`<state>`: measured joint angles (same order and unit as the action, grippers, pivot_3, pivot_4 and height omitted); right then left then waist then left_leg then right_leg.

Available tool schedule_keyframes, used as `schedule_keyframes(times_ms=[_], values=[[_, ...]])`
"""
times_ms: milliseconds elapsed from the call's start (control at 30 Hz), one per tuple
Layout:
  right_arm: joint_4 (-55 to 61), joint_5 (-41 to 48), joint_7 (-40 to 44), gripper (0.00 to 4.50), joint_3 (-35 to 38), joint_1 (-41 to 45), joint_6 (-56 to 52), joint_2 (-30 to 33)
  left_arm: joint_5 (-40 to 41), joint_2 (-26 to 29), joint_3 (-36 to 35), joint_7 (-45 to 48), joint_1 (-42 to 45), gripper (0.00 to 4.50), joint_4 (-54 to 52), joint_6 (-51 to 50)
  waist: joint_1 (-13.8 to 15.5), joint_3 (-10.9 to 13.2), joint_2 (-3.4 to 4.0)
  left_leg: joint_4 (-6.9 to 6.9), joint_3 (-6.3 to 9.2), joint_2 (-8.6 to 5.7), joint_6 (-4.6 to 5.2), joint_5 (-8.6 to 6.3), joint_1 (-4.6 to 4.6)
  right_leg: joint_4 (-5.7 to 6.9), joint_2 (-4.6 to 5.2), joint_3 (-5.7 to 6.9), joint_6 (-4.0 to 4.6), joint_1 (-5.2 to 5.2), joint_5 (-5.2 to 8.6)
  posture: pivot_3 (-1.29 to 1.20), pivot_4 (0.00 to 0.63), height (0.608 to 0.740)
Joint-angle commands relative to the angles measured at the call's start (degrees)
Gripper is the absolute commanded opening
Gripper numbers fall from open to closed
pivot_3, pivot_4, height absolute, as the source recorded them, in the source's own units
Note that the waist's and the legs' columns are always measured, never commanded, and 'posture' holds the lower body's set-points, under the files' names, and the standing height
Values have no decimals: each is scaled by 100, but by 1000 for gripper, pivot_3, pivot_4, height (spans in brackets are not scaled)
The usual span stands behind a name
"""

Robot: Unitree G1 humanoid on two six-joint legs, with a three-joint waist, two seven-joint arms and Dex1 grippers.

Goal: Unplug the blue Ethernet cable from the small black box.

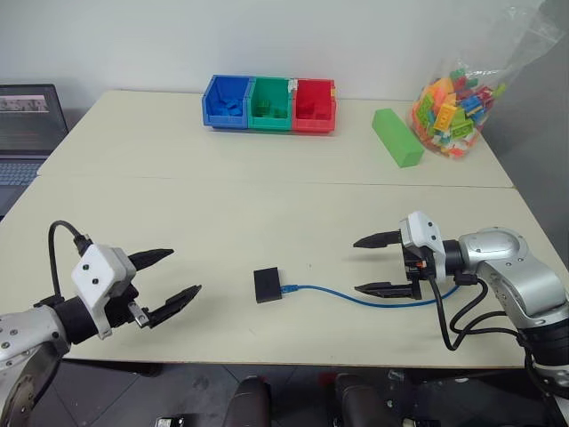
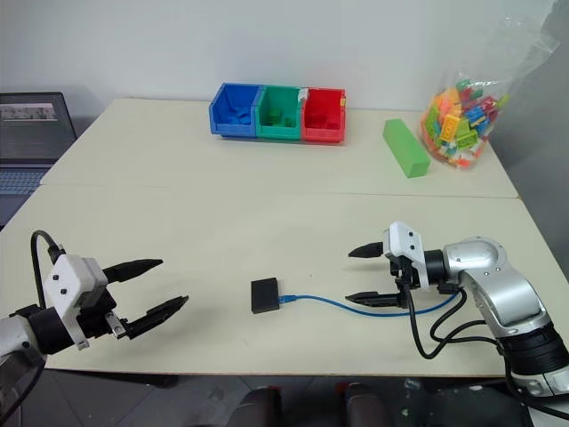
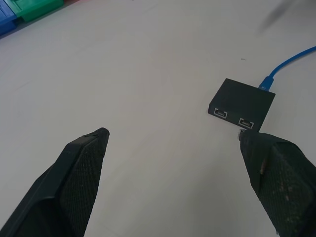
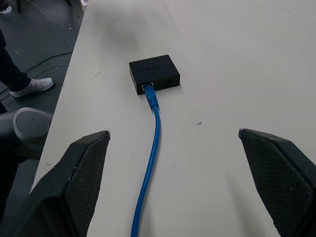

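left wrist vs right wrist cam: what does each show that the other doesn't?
Left wrist: two empty ports on the small black box, plus a corner of the colored bins. Right wrist: the plug seated in the box's opposite side, the table edge, and a person's shoe on the floor. Both: the box, the blue Ethernet cable, bare tabletop, each hand's open fingers.

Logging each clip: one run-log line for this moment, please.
blue Ethernet cable: plugged into small black box | left gripper: open | right gripper: open

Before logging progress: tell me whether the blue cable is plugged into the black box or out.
Plugged in. The blue Ethernet cable ends with its plug seated in a port on the side of the small black box.
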<state>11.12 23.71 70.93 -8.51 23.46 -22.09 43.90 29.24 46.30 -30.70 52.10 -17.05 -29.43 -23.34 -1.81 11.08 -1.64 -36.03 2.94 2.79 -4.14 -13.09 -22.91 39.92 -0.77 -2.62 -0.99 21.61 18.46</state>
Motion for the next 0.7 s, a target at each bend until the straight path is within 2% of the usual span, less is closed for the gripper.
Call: schedule_keyframes(times_ms=[33, 367, 700], values=[[220, 51, 1, 4421, 161, 38, -37, 102, 127, 12, 6, 56, 92, 4484, -62, 61, 0, 0, 0, 0, 0, 0, 0, 0, 0, 0, 0, -1, 0, 0, 0, 0, 150, 740], [256, 13, -14, 4421, 123, 36, -68, 111, 142, 14, 152, 123, 68, 4484, -202, -41, -1, 0, 0, 0, 0, 0, 0, 0, 0, 0, 0, 0, 12, 0, -7, 0, 150, 740], [287, -222, -183, 4421, -169, 114, -53, -75, 789, 246, 357, 776, 276, 4484, -167, -277, -1, 0, 0, 0, 0, 0, 0, 0, 0, 0, 0, 1, 12, 0, -7, 0, 150, 740]])
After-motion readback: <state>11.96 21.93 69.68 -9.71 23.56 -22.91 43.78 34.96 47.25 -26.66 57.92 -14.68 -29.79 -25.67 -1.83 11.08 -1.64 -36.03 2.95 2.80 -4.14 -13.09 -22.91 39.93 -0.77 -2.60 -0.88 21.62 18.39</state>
